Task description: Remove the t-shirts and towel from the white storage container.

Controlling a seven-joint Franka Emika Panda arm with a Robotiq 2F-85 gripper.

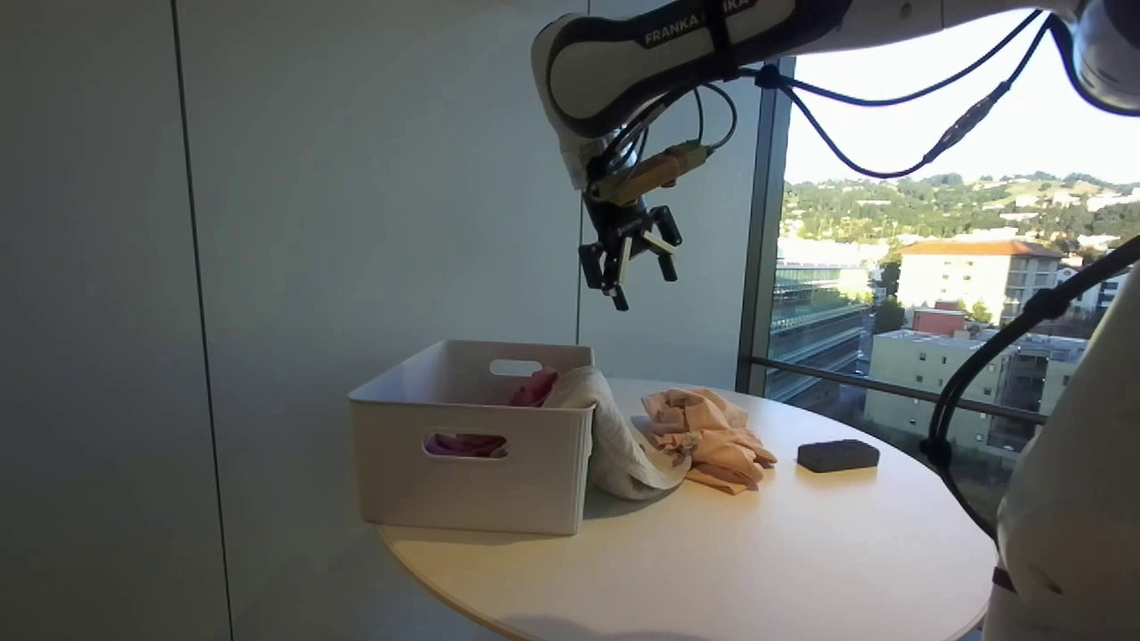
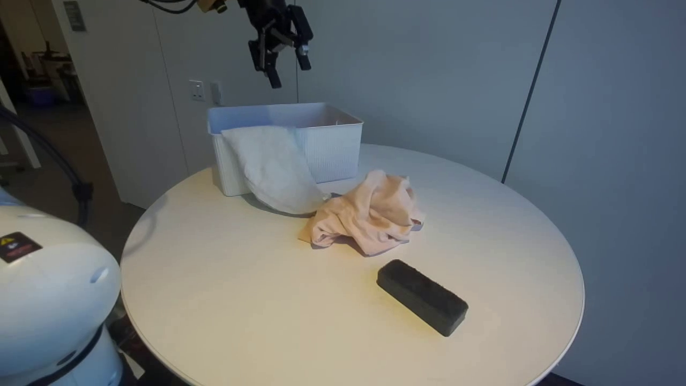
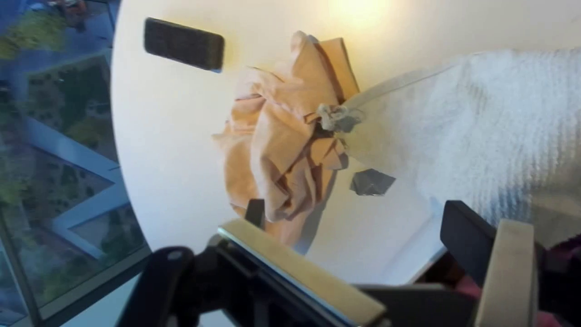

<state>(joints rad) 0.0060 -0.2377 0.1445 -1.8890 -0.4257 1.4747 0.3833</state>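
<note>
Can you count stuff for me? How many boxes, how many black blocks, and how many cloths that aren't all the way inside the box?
Boxes: 1, the white box
Black blocks: 1, the black block
Cloths: 2, the peach cloth and the white towel
Total: 4

A pale round table [image 1: 757, 552] stands near grey walls [image 1: 374, 223] and a bright window [image 1: 926, 223].

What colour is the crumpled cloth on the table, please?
Peach: the wrist view shows the cloth best.
</note>
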